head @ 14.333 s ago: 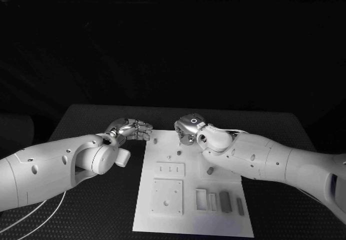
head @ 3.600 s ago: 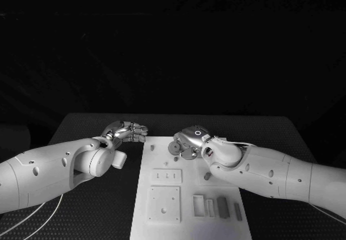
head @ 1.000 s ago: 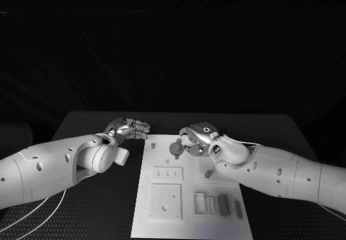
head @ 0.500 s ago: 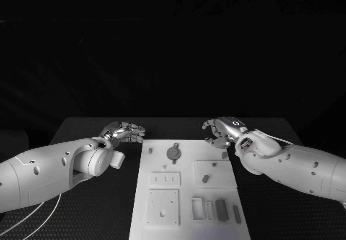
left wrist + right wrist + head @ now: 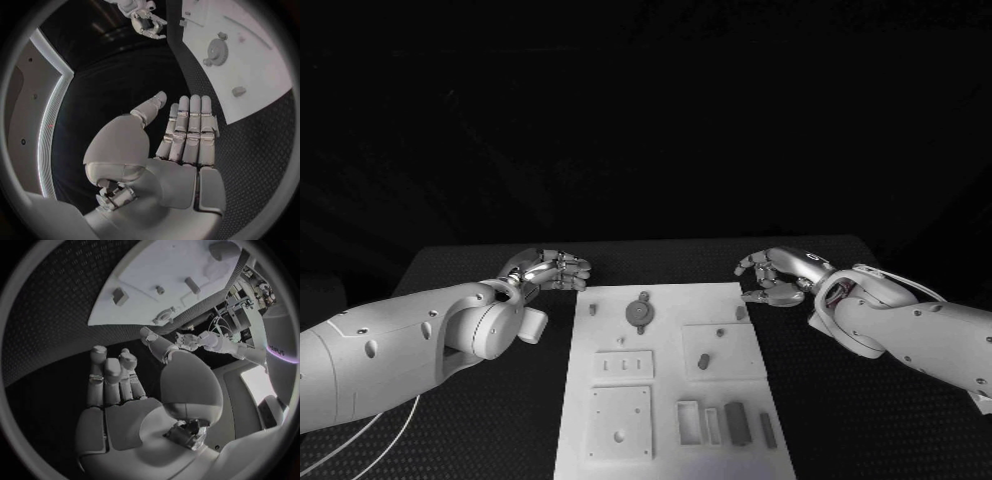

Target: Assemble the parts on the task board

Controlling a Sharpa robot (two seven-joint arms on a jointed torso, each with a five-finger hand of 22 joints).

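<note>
Lying between robot hands (image 5: pixel 548 268) (image 5: pixel 776 274), task board (image 5: pixel 668 400)

A black table (image 5: pixel 473 262) with a finely dotted, textured top carries the scene. Directly on it lies the white task board (image 5: pixel 669 375), a long rectangular plate set lengthwise at the middle of the table, its far end short of the table's far edge. Bare black surface borders the board on both long sides and beyond its far end. The left wrist view shows the board (image 5: pixel 250 65) lying flat against the same dotted surface (image 5: pixel 125 75).
</note>
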